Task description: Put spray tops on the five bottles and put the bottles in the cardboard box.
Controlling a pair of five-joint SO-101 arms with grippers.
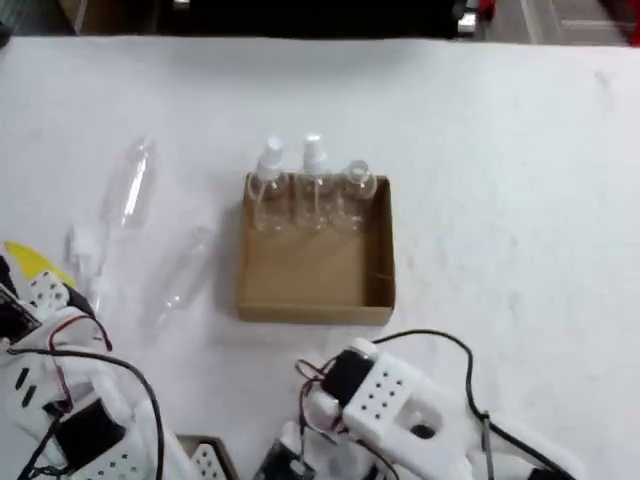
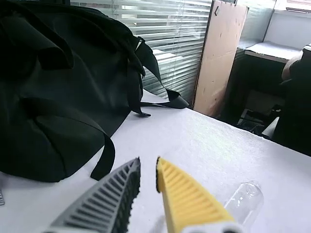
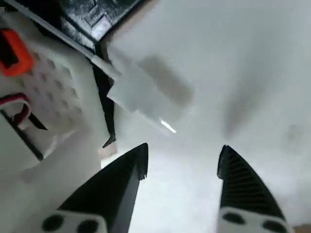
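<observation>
Right gripper [image 3: 183,150] hangs over the tabletop [image 3: 243,58] with its two black fingers spread wide and nothing between them. A white spray top [image 3: 148,92] lies on its side just ahead of the fingertips, and its thin tube [image 3: 73,44] trails off toward the arm's white base.

The step in hand looks like picking up this top. The fingers should come down either side of the blocky head, not the tube, which would likely bend or slip. Centre the head in the gap before closing so it does not skid across the smooth tabletop. A grip that leaves the tube hanging free should make it easier to thread into a bottle neck afterwards.

The left gripper [image 2: 148,162] has its gray and yellow fingers drawn almost together, a slim gap between them, and holds nothing. A clear bottle [image 2: 243,196] lies on its side just beyond it.

From above, two uncapped bottles lie on the tabletop to one side of the cardboard box [image 1: 245,250], a farther one [image 1: 130,185] and a nearer one [image 1: 185,268]. Three bottles stand in a row against the box's far wall. Two of them [image 1: 270,190] [image 1: 314,185] wear white tops. The third [image 1: 355,190] has none.

One lying bottle probably has to be stood up and held steady by the left gripper before the top can go on.
</observation>
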